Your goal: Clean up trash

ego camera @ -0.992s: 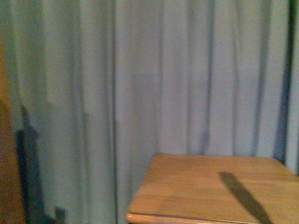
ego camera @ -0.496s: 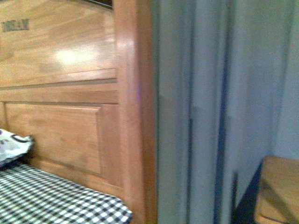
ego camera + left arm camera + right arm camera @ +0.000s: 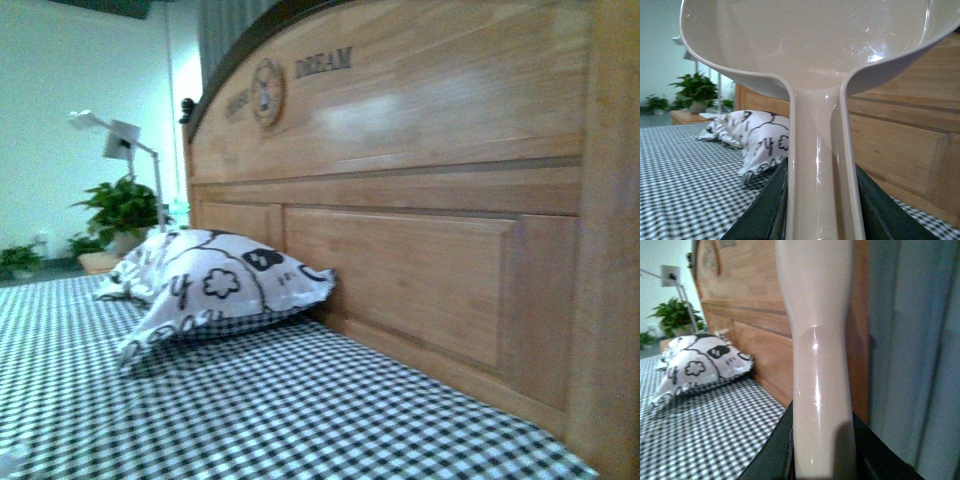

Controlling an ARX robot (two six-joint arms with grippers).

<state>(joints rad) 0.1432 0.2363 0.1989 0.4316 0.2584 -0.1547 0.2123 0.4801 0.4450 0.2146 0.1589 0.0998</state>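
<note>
A black-and-white printed pillow (image 3: 215, 280) lies on the black-and-white checked bed (image 3: 300, 410), close to the wooden headboard (image 3: 420, 150). The left tool (image 3: 821, 212) is closed around the handle of the pinkish-beige plastic dustpan (image 3: 810, 45). The right tool (image 3: 822, 452) is closed around a glossy beige plastic handle (image 3: 817, 315). I cannot tell where the crumpled white paper trash lies.

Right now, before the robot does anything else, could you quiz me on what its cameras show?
1. True or false: the pillow lies on the checked sheet.
2. What does the left gripper hold? A) a cup B) the dustpan C) a lamp
3. Fill in: the right gripper clamps a beige ____.
Key: 1 true; 2 B; 3 handle.
</note>
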